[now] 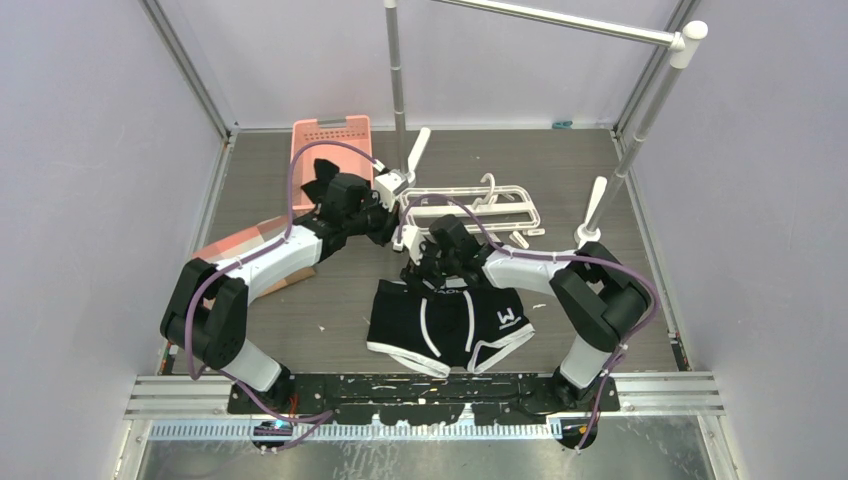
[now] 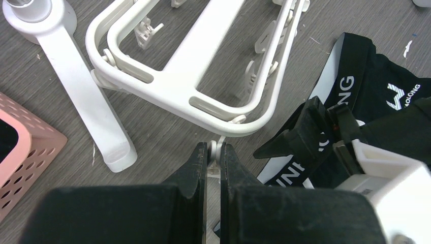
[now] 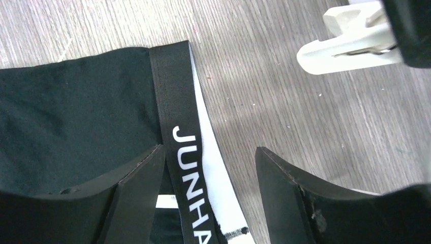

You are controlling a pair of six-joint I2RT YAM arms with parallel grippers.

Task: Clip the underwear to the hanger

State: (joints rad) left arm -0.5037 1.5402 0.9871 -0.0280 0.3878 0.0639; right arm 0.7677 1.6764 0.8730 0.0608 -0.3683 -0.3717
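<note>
The underwear (image 1: 400,325), black briefs with white piping and lettering, lies flat in front of the arms. Behind it the white hanger (image 1: 520,195) is held up off the table. In the left wrist view my left gripper (image 2: 216,146) is shut on a small white clip (image 2: 217,155) at the near edge of the hanger (image 2: 178,86). My right gripper (image 3: 208,150) stands open, low over the underwear's lettered waistband (image 3: 185,152): one finger is over the black cloth, the other over bare table. The held clip (image 3: 350,46) shows at the upper right of the right wrist view.
A pink perforated basket (image 1: 330,140) stands at the back left with dark cloth in it. The grey rail stand (image 1: 395,80) rises behind the hanger on white feet (image 2: 86,101). A pinkish flat piece (image 1: 250,245) lies under the left arm. Walls close in on both sides.
</note>
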